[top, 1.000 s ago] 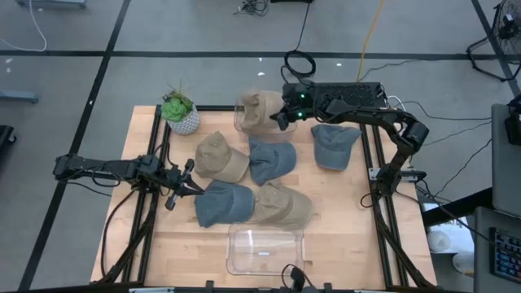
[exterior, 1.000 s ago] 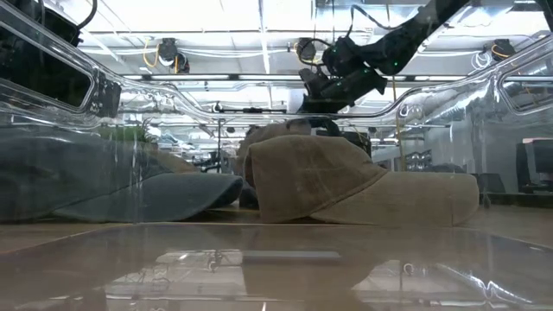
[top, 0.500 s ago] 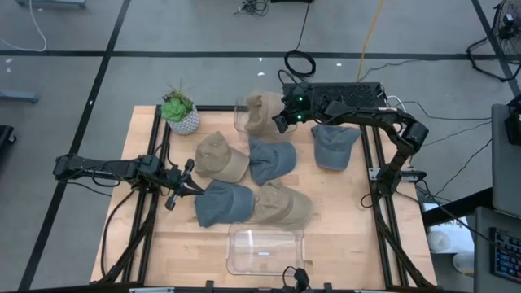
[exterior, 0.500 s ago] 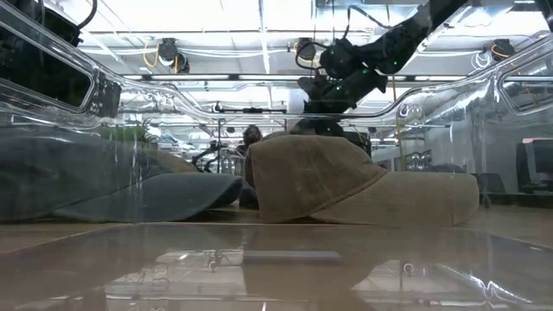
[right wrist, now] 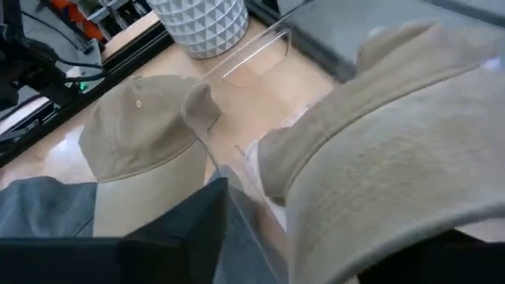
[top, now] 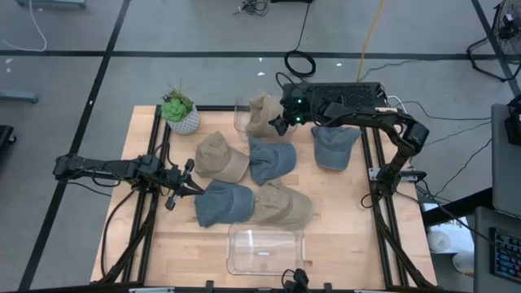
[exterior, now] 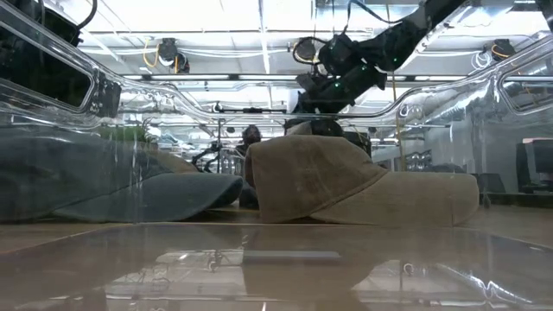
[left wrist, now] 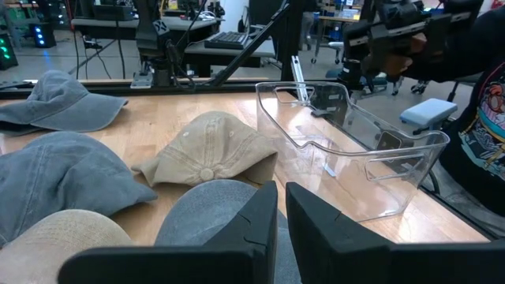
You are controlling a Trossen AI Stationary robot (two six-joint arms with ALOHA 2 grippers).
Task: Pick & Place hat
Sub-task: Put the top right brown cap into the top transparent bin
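A: Tan cloth, that's the hat point(top: 262, 113) in play. It sits at the upper middle of the overhead picture, draped in the clear bin point(top: 240, 119) at the far edge of the table point(top: 342, 220).

B: And the right gripper point(top: 282, 122)?

A: Right beside the hat, at its right side. Its fingers look spread, with the cloth bulging close against them in the wrist picture; whether they touch it, I can't quite tell.

B: What lies around it?

A: Just below the bin, a second tan hat point(top: 220, 156) and a blue hat point(top: 270, 159). Another blue hat point(top: 333, 143) lies to the right. Lower, near the centre, a blue hat point(top: 221, 202) and a tan hat point(top: 282, 203) lie side by side, and an empty clear bin point(top: 265, 248) stands at the bottom centre. A potted plant point(top: 180, 111) is at the upper left.

B: The left gripper point(top: 189, 184)?

A: At the left middle, fingers pressed nearly together, pointing at the lower blue hat.
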